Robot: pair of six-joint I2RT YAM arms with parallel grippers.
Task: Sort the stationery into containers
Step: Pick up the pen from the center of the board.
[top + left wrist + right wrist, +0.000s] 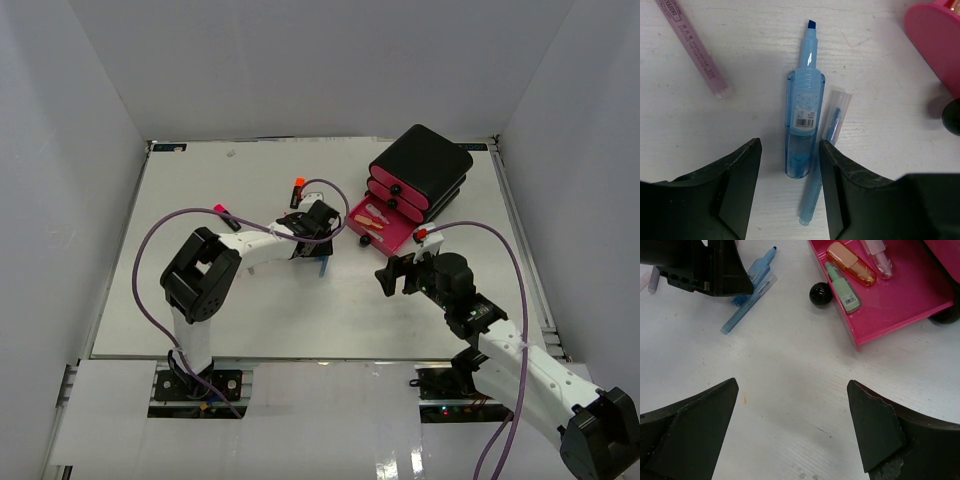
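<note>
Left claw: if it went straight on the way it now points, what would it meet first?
Probably the blue highlighter, which lies on the table between the open jaws of the left claw. The thin blue pen beside it might catch one jaw. Depth is unclear.

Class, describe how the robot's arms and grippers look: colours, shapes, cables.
The left arm and right arm have white links with bulky black joints; a purple cable loops along each. The left gripper and right gripper have matte black wedge-shaped fingers.

Top external high at near edge, facing down over whole counter (200,320), left wrist close above blue highlighter (802,125), right wrist farther back, sharing that highlighter at its upper left.
</note>
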